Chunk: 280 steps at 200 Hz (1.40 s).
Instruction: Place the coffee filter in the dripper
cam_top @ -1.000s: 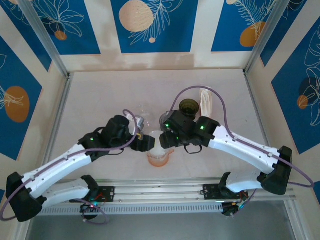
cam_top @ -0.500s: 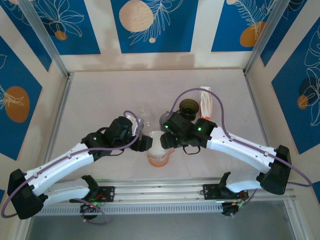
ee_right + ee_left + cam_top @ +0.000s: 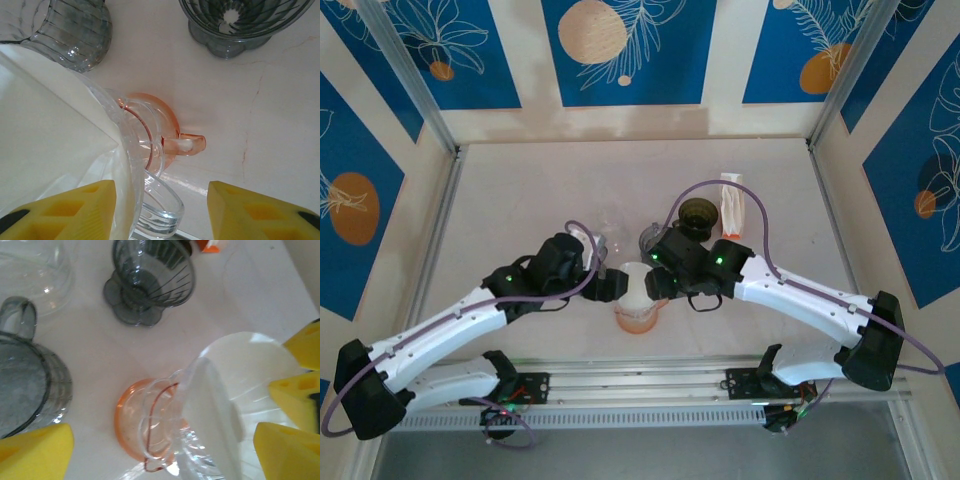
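Note:
The dripper [image 3: 638, 318] is clear glass on an orange base [image 3: 131, 422], with an orange handle [image 3: 189, 144]. The white paper coffee filter [image 3: 235, 380] stands inside its cone and rises above the rim [image 3: 45, 125]. My left gripper [image 3: 160, 452] is open, its yellow pads wide apart on either side of the dripper. My right gripper [image 3: 160, 210] is open too, one pad [image 3: 67, 210] by the dripper's rim and filter, the other pad [image 3: 265, 210] over bare table. From above, the left gripper [image 3: 610, 287] and right gripper [image 3: 658, 283] flank the filter [image 3: 634, 284].
A dark grey dripper [image 3: 697, 213] stands behind, also seen from the left wrist [image 3: 150, 280]. A ribbed glass mug [image 3: 650, 238] and a clear glass [image 3: 610, 222] stand close behind the grippers. A white and orange object [image 3: 732, 205] stands at the back right.
More of the white filter shows between the two grippers. Both grippers have shifted only slightly.

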### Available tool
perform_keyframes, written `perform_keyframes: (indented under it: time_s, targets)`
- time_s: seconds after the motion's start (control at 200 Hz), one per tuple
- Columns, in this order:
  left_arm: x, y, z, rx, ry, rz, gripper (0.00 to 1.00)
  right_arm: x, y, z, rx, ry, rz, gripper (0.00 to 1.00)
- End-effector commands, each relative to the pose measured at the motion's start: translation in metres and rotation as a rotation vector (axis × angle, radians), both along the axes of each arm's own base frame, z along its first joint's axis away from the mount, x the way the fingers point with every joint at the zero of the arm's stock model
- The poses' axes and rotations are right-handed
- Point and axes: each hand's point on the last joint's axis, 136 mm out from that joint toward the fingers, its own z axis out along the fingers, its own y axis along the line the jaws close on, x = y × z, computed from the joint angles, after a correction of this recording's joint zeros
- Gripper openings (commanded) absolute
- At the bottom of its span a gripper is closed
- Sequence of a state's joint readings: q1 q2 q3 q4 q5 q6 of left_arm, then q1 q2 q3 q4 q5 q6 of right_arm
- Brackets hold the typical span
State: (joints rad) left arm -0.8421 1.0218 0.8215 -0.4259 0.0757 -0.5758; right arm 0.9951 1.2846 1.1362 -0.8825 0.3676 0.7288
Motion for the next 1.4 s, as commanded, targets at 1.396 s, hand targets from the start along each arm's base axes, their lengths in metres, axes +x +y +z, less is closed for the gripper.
perform_keyframes:
  time_s: [1.396]
  targets:
    - [0.008,0.008,-0.014,0.068,0.009,0.044,0.64,0.016,0.029,-0.004,-0.069,0.035,0.092,0.70]
